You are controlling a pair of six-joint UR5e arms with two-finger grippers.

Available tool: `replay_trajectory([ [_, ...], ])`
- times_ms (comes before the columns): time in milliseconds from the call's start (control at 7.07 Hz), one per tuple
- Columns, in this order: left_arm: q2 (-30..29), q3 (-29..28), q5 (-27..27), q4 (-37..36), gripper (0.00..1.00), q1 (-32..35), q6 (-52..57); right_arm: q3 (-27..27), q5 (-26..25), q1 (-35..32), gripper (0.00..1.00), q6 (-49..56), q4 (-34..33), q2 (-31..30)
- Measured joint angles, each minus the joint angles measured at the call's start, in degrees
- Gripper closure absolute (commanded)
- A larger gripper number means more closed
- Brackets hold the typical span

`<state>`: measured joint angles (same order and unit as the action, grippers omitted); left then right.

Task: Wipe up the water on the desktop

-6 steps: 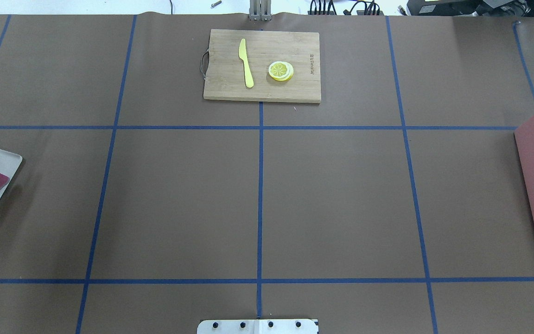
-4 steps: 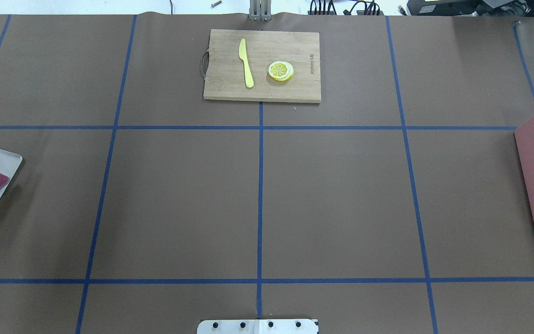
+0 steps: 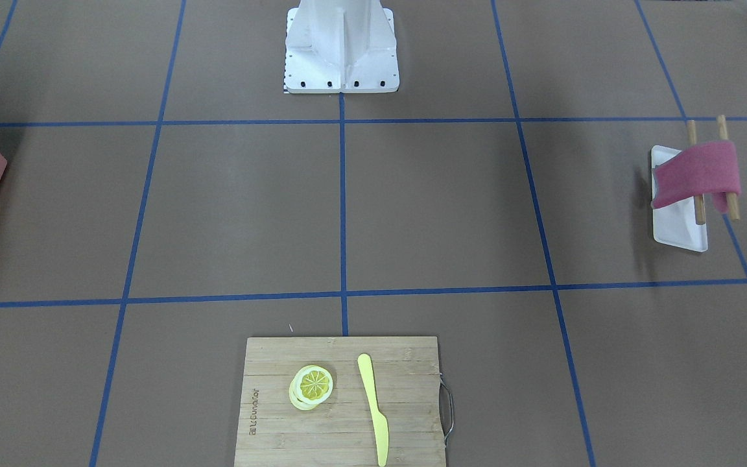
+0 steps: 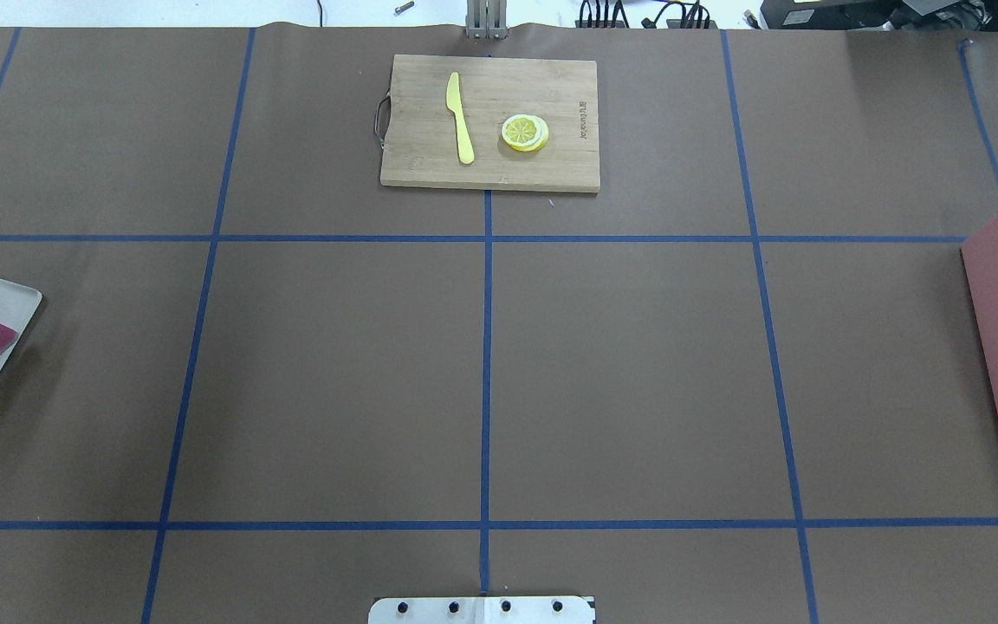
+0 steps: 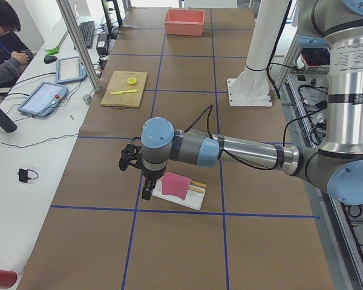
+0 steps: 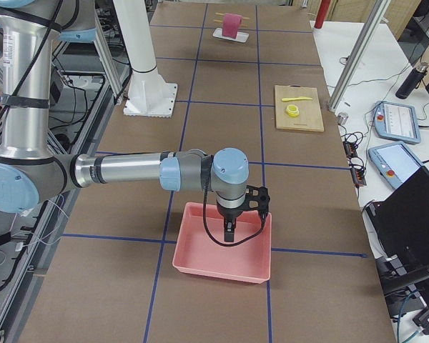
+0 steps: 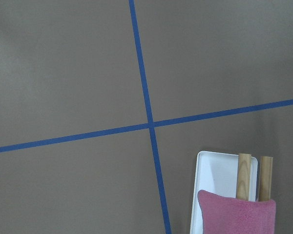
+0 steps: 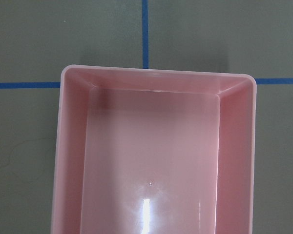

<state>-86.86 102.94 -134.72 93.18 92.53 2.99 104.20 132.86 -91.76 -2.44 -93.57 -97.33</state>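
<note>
The desktop (image 4: 334, 373) is a flat brown tabletop divided by blue tape lines; I see no water on it. A magenta cloth (image 3: 698, 172) hangs over two wooden rods on a small white tray (image 3: 678, 233) at the robot's left end. It also shows in the left wrist view (image 7: 237, 214). My left gripper (image 5: 146, 190) hovers beside the cloth (image 5: 176, 184). My right gripper (image 6: 229, 234) hangs over the pink bin (image 6: 222, 261). Both grippers show only in the side views, so I cannot tell if they are open or shut.
A bamboo cutting board (image 4: 430, 165) with a yellow knife (image 4: 460, 117) and lemon slices (image 4: 525, 133) lies at the far middle. The pink bin (image 4: 997, 329) stands at the right end. The robot's base (image 3: 341, 45) is at the near middle. An operator (image 5: 6, 42) sits beyond the table.
</note>
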Motion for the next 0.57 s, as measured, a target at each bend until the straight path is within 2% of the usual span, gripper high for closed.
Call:
replay_trajectory([
  [566,-1.3,1.0,-0.2,1.8,0.01,0.0,-0.1,1.3,0.9,0.0,0.0,-0.9,2.4,1.6],
])
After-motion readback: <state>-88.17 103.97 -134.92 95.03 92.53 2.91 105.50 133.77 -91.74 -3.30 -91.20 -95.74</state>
